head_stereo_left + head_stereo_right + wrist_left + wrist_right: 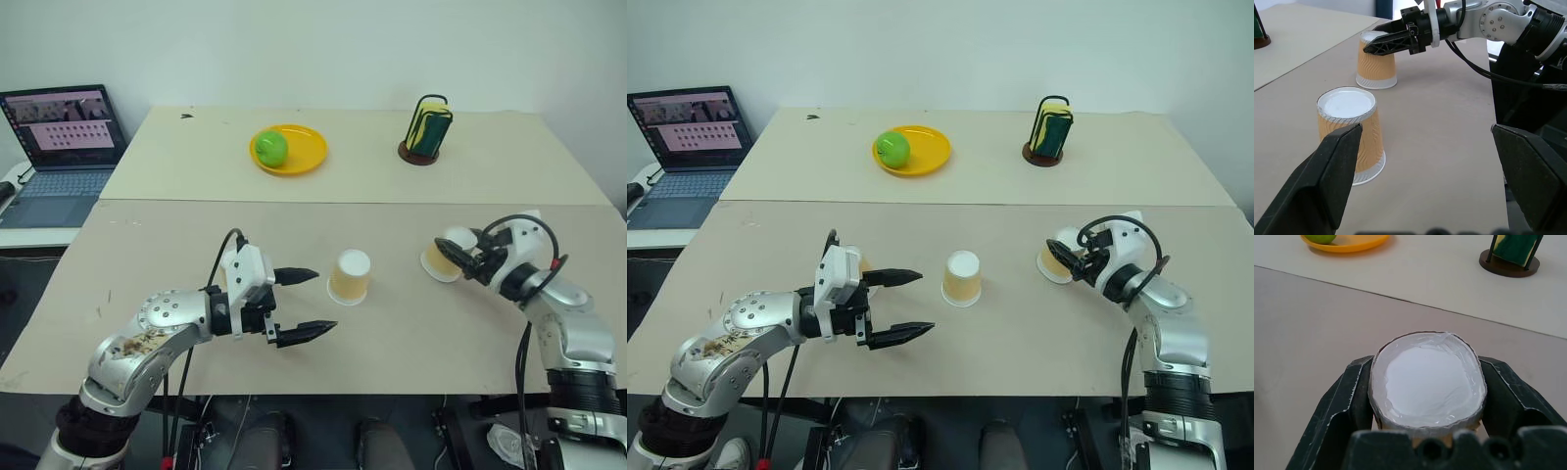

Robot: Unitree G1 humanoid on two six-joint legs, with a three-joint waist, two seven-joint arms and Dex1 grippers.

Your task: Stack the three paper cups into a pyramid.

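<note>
Two paper cups stand upside down on the near table, orange sides and white base up. The middle cup [350, 277] stands free; it shows close in the left wrist view [1349, 132]. My left gripper [309, 304] hovers just left of it, open, its jaws wide with nothing between them. The right-hand cup [441, 260] rests on the table, and my right gripper [460, 257] is shut on its upper part. A sliver of orange [865, 264] shows behind my left hand; I cannot tell whether it is the third cup.
On the far table sit a yellow plate [304, 157] with a green apple [271, 147] and a black wire holder [429, 127] with sponges. A laptop [64, 147] stands on a side table at the far left. A seam [343, 203] joins the two tables.
</note>
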